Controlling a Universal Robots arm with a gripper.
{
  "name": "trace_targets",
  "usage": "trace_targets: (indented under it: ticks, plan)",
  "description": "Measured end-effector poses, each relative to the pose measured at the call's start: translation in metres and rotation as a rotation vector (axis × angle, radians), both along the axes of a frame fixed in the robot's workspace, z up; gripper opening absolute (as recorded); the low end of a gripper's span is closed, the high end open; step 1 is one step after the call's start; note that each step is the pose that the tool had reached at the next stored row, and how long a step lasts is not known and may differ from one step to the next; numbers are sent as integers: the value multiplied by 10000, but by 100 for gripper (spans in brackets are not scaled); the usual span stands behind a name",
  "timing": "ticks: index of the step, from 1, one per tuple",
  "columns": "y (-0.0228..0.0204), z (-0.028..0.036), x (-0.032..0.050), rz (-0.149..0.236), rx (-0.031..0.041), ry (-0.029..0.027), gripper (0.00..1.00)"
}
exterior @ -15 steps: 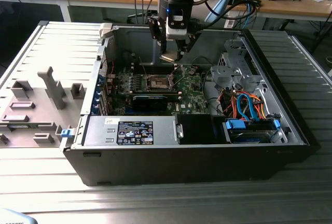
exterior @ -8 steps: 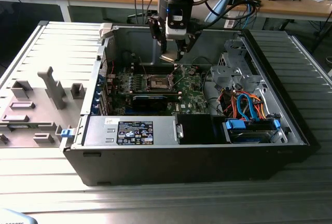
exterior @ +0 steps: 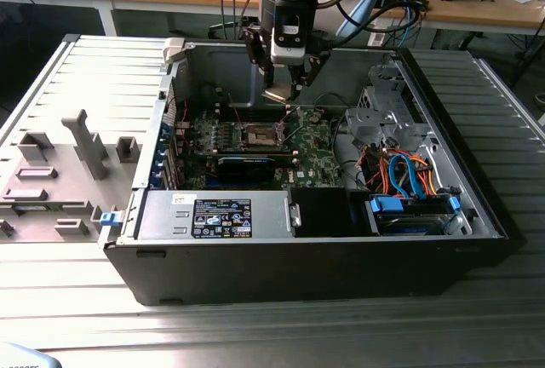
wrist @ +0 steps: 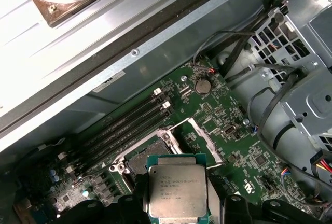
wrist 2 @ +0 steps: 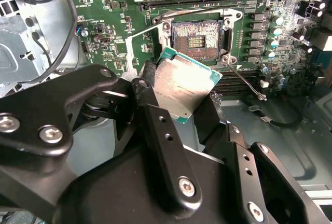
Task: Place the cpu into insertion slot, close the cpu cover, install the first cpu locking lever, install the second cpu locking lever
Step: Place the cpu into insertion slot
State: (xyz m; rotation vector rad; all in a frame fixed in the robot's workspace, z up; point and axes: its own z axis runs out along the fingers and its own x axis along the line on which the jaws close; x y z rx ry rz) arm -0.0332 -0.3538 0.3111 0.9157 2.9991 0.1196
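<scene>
Gripper (exterior: 285, 87) clamped on the cpu (exterior: 279, 94), hanging over the open computer case (exterior: 298, 266).
In the exterior view the case's near wall and power supply (exterior: 221, 215) come first, then the green circuit board (exterior: 315, 151) with the insertion slot (exterior: 261, 136) uncovered. The cpu hangs tilted above the board, near the slot, touching neither. In the first wrist view the cpu cover (wrist: 207, 141) stands raised at the slot's edge.

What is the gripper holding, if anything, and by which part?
The gripper holds the cpu, pinched by two opposite edges, its silvery face left bare.
</scene>
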Motion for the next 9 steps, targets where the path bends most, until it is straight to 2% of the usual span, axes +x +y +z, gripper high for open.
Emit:
trace_targets:
  ticks: [9]
  plan:
    - [0,0,0,-94,0,0,54]
